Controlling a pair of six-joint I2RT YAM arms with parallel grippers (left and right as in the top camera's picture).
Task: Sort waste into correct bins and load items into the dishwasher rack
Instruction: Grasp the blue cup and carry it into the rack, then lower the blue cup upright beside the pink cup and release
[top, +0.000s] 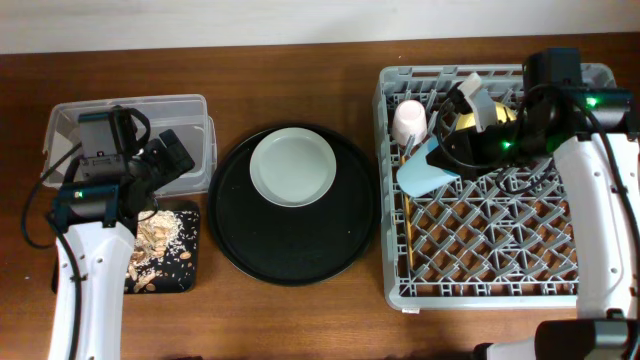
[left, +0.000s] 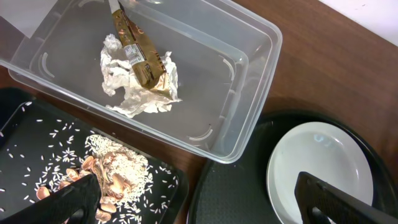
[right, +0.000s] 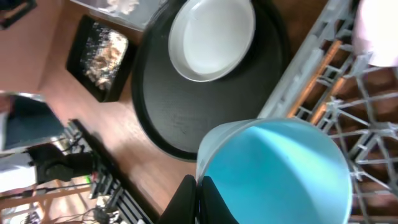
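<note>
Blue, likely light stiff plastic, the light blue cup (top: 428, 172) hangs tilted over the dishwasher rack's (top: 480, 270) far left part. Its thin rim is pinched in the right claw (right: 198, 196), a slippery hold. By the clear tub (left: 249, 93), the left claw (left: 196, 186) stands wide, empty.

The left arm (top: 95, 265) hides part of the clear tub (top: 195, 110) and the flat black tray (top: 192, 270).

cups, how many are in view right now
2. The light blue cup is held over the left part of the dishwasher rack. The pale pink cup is near its far-left corner. The right arm may hide more.
</note>
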